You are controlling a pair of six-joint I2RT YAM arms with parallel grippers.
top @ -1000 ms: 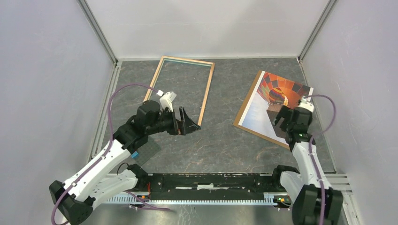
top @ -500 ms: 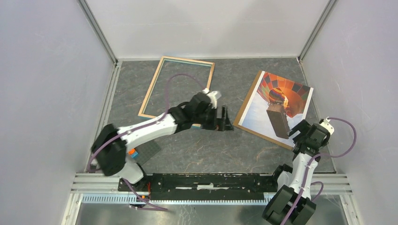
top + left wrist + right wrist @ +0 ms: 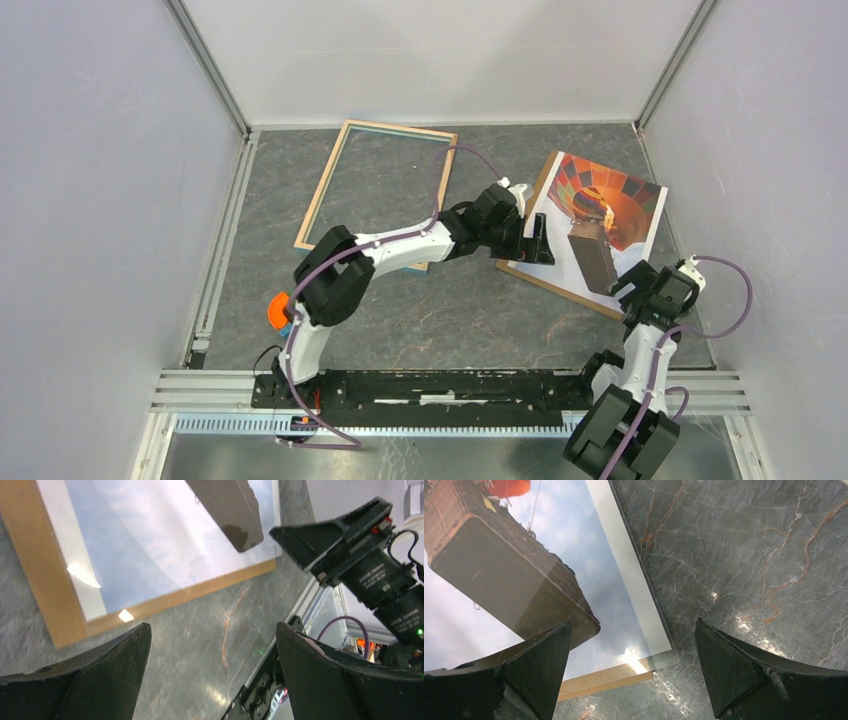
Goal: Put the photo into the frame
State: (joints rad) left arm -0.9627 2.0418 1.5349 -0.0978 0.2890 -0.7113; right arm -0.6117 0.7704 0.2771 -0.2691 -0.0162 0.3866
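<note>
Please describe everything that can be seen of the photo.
The photo is a glossy rectangular print: an orange-red multicoloured hot-air balloon with a dark wicker basket against pale cloudy sky, with a white border. It lies flat, picture side up, askew on a brown backing board at the right of the table. The left gripper and right gripper, both open, hang above its near corners; neither holds it.

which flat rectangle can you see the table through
The thin light-wood picture frame, far left; the balloon photo and the brown cardboard board under it are opaque.
</note>
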